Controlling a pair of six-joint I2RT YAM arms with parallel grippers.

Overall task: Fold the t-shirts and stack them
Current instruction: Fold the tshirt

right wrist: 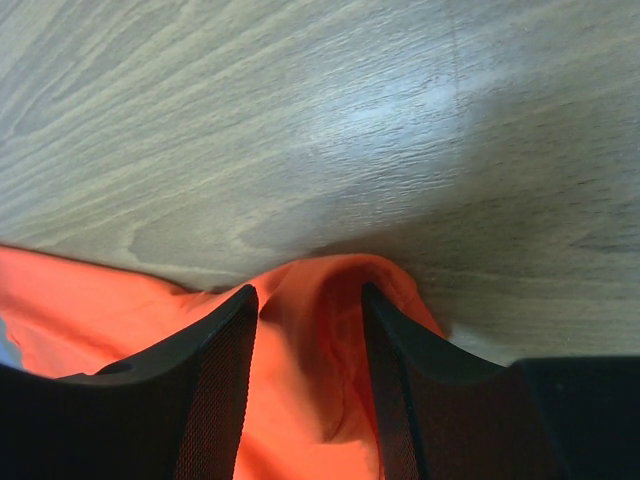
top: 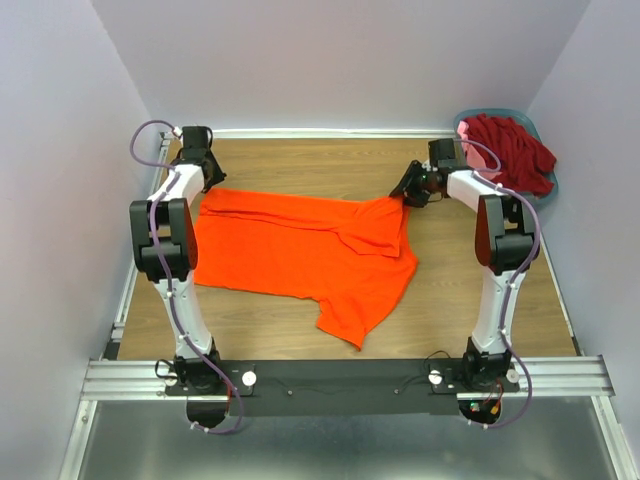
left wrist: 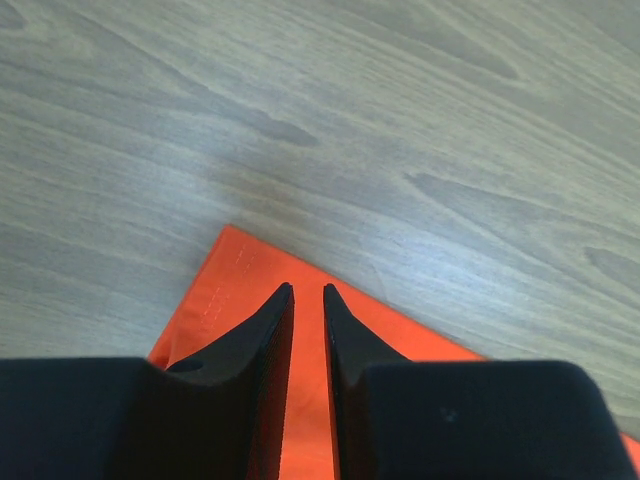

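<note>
The mounting rail [top: 340, 376] is lying nearest; beyond it the orange t-shirt [top: 290, 250] is lying spread across the table's [top: 448, 312] middle. The right gripper [right wrist: 308, 290] is closing on its bunched far right corner; the left gripper [left wrist: 307, 287] is hovering nearly clenched at the far left corner, grip unclear.

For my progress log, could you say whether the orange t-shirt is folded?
Partly folded: the orange t-shirt has its far strip doubled over; the rest lies flat.
</note>
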